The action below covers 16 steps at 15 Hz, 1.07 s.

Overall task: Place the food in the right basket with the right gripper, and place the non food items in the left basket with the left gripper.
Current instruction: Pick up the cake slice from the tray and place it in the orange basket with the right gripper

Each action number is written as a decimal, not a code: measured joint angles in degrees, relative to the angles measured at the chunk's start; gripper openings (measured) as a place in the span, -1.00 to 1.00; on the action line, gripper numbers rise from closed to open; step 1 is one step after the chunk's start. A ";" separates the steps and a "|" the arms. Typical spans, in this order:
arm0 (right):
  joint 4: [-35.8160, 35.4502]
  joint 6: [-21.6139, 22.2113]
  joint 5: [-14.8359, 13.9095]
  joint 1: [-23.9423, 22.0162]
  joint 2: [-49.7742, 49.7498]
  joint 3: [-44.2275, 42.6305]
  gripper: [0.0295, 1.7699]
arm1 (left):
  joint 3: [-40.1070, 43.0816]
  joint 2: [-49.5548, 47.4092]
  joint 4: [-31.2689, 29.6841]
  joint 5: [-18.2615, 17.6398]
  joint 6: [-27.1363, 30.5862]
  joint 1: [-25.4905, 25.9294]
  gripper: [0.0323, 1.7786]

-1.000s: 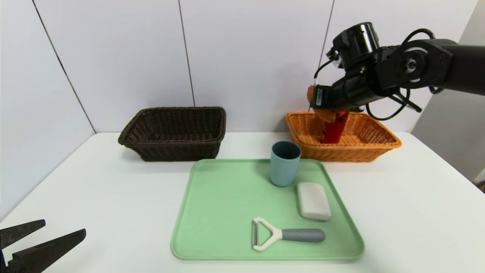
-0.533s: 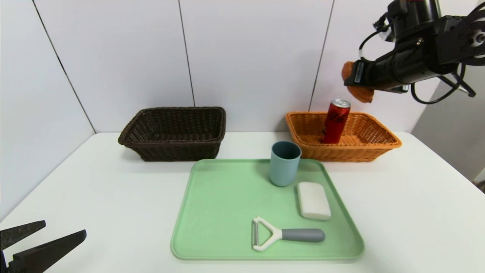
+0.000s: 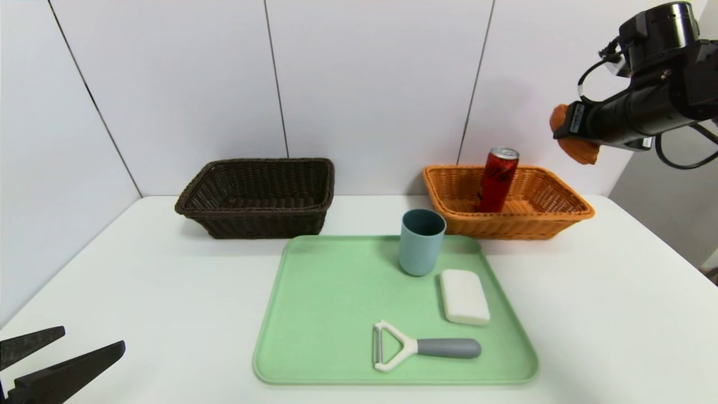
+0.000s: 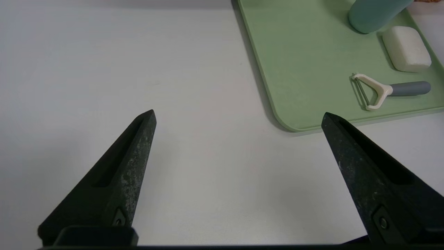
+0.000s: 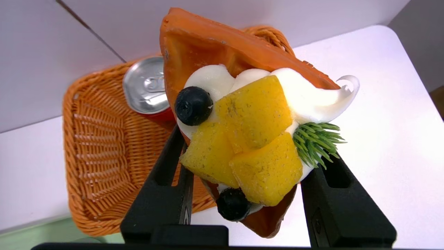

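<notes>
**Materials and surface finishes**

Two woven wicker baskets, one dark brown (image 3: 258,193), one orange-tan (image 3: 538,216). Glossy red can (image 3: 497,180) with shiny metal top. Matt green plastic tray (image 3: 314,314) on a smooth white table (image 3: 140,292). Black gripper fingers (image 4: 128,166) look rough, scuffed.

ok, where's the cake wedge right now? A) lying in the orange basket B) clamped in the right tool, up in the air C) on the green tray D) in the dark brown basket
B: the cake wedge sits between the fingers of the right tool, raised above the table and off to the right of the orange basket, which holds only the red can.
</notes>
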 joint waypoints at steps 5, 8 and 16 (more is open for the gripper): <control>-0.39 -0.15 0.69 -0.94 3.22 0.49 -0.06 | -0.13 -0.37 0.00 0.02 -0.01 0.00 0.90; -0.46 -1.46 0.66 -1.16 5.71 -0.65 -0.06 | -0.05 -0.41 0.00 0.00 -0.01 0.00 0.90; -1.83 -2.10 0.67 -3.29 12.20 -3.75 -0.06 | 0.17 -1.68 1.52 0.17 0.00 0.00 0.90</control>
